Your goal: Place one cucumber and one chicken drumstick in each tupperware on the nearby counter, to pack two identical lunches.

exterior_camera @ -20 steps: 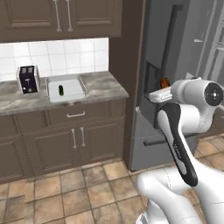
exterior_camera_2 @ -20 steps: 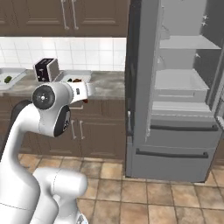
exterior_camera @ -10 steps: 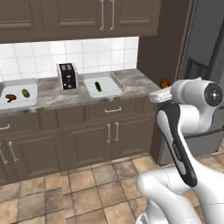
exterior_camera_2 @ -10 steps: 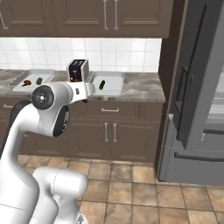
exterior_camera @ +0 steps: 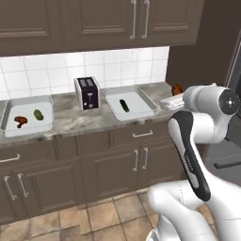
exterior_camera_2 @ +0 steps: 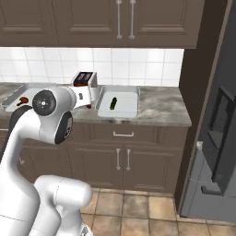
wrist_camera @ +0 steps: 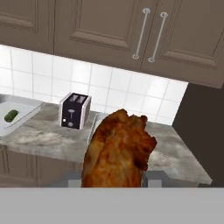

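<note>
My gripper is shut on a reddish-brown chicken drumstick, held up in front of the counter. From the left base view the drumstick shows at the gripper, just right of the right tupperware. A dark green cucumber lies in that tray. The left tupperware holds a second drumstick and a lighter, stubby cucumber. In the right base view the right tupperware with its cucumber sits beyond my arm.
A black toaster stands between the two trays, against the white tiled wall. Dark wall cabinets hang above the counter. The dark fridge stands past the counter's right end.
The whole picture has swung from the fridge to the counter, so the base has moved. The gripper keeps the drumstick in the same grip.
</note>
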{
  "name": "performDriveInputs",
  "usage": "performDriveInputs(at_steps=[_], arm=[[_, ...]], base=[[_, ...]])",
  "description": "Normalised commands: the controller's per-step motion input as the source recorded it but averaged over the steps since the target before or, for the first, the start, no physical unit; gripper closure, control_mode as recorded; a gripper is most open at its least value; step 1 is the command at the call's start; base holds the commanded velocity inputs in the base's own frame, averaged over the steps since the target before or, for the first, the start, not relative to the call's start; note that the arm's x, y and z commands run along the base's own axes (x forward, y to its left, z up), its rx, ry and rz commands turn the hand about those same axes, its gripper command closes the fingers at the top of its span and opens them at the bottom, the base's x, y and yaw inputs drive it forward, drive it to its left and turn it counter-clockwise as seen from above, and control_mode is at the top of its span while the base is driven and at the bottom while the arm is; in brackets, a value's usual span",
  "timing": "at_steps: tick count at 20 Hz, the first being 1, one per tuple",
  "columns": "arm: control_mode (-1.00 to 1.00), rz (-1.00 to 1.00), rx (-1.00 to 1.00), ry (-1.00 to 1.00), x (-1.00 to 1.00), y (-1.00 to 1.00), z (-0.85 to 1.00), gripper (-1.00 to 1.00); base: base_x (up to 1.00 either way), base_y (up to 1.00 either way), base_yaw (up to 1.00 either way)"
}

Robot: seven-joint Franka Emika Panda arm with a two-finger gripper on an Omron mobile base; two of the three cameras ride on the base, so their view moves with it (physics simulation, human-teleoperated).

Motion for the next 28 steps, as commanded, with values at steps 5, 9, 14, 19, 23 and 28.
performDriveInputs(at_steps=[5,9,14,19,23,28], arm=[[1.00,0.00,0.00,0.00,0.00,0.00,0.00,1.00],[1.00,0.00,0.00,0.00,0.00,0.00,0.00,1.00],[1.00,0.00,0.00,0.00,0.00,0.00,0.00,1.00],[1.00,0.00,0.00,0.00,0.00,0.00,0.00,1.00],[1.00,0.00,0.00,0.00,0.00,0.00,0.00,1.00],[1.00,0.00,0.00,0.00,0.00,0.00,0.00,1.00]], base=[[1.00,-0.05,0.00],[0.94,0.00,0.00],[0.81,-0.05,0.00],[0.54,-0.21,0.00],[0.40,-0.30,0.00],[0.29,-0.30,0.00]])
